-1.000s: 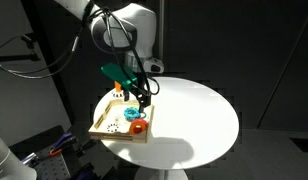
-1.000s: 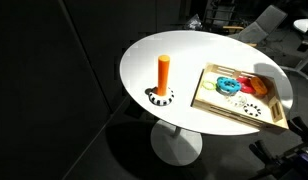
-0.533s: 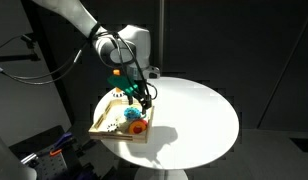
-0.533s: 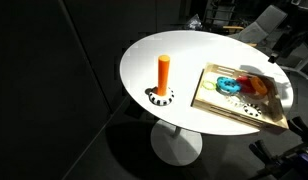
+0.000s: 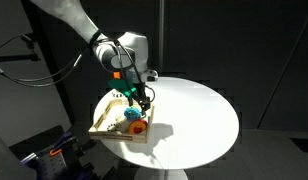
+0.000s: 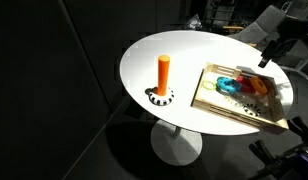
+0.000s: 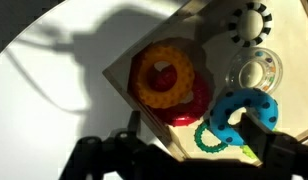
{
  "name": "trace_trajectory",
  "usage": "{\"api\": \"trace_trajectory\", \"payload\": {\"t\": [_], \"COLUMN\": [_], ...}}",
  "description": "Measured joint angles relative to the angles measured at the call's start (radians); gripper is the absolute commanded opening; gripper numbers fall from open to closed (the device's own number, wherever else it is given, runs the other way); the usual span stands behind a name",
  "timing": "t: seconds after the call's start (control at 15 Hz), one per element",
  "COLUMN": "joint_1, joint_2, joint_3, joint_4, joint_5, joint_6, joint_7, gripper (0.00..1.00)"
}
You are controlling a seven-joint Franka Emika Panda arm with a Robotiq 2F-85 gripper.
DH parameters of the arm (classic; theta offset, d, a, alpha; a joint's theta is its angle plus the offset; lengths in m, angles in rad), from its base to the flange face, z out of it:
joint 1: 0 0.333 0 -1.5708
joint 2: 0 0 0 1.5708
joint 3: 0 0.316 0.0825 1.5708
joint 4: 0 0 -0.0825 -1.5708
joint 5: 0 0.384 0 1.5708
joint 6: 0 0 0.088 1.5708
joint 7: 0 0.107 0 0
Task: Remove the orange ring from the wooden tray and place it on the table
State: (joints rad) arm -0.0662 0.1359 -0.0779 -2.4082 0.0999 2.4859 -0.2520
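Observation:
The orange ring lies on a red rounded object in a corner of the wooden tray. In the exterior views the ring sits at the tray's edge. My gripper hangs open just above the tray, beside the ring. In the wrist view its dark fingers straddle a green ring and the edge of a blue ring. It holds nothing. The tray stands on the round white table.
An upright orange peg on a black-and-white base stands on the table apart from the tray. The tray also holds a clear ring and a black-and-white toothed ring. Dark surroundings ring the table.
The arm has lowered and the gripper has come down closer to the tray over the rings. The rings and the tray have not moved.

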Motion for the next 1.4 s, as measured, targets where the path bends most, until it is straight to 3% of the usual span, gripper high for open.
{"api": "trace_trajectory", "payload": {"t": [0.8, 1.4], "joint_1": [0.0, 0.0], "joint_2": [0.072, 0.152], "joint_3": [0.002, 0.018], "joint_4": [-0.022, -0.029], "joint_5": [-0.046, -0.053], "joint_6": [0.005, 0.13], "joint_7": [0.063, 0.071], "gripper": [1.0, 1.0]}}
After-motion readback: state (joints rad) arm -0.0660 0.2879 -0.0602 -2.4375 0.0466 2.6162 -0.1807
